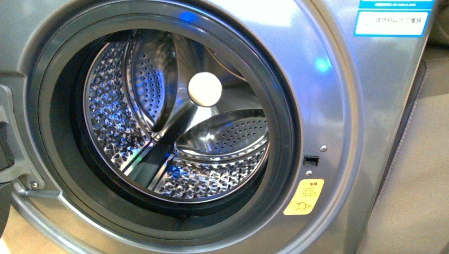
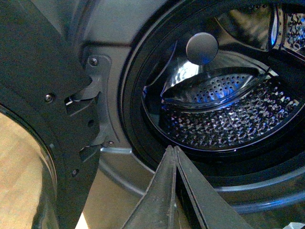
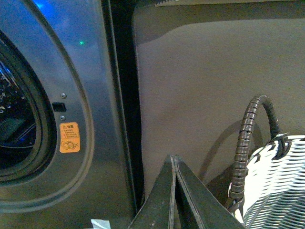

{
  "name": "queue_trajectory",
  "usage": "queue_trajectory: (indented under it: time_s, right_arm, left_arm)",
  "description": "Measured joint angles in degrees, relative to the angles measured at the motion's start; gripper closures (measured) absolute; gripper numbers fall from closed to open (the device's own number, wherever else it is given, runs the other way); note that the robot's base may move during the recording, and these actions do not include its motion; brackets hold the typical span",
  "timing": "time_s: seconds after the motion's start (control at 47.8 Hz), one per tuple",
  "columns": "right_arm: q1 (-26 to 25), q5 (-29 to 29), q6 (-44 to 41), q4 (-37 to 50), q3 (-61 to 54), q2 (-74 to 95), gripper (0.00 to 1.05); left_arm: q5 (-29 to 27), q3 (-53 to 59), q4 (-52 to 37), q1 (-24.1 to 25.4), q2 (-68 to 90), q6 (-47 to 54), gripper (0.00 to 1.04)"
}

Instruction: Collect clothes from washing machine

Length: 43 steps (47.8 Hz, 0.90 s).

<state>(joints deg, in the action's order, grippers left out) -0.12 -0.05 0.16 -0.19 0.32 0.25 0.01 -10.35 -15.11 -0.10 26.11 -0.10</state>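
Left pincer (image 2: 174,155) sits low before the washer (image 1: 339,106), its two fingers pressed together to a tip, nothing between them, aimed at the lower rim of the mouth. In the left wrist view the open door (image 2: 43,95) hangs beside it on its hinge (image 2: 93,83), dark inner frame toward the camera.

Right pincer (image 3: 174,162) is pinched to a narrow point too, empty, hovering off the machine's side, pointing at a plain brown wall (image 3: 214,86). Just beside it stands a basket (image 3: 276,186), grey-white weave, with a dark wrapped handle (image 3: 245,143) arching up.

Front view: neither arm shows. The drum (image 1: 122,121) gapes wide, shiny dimpled steel catching blue glints, a perforated paddle (image 1: 227,137) at 4 o'clock and another at 11 o'clock. A pale round hub (image 1: 205,89) sits near centre. No clothes can be seen in the drum from any view; the steel is bare wherever it shows.

On the front panel, a yellow sticker (image 1: 304,197) at 4 o'clock of the mouth, the latch slot (image 1: 311,160) just above it, a blue-white label (image 1: 392,21) at 1 o'clock. The dark rubber seal (image 1: 58,153) rings the opening.
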Motion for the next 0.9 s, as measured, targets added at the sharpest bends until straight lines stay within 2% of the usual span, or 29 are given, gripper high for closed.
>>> queue_trajectory:
  time_s: [0.901]
  right_arm:
    - [0.0, 0.0, 0.0, 0.0, 0.0, 0.0, 1.02]
  left_arm:
    - [0.0, 9.2, 4.3, 0.0, -14.7, 0.0, 1.01]
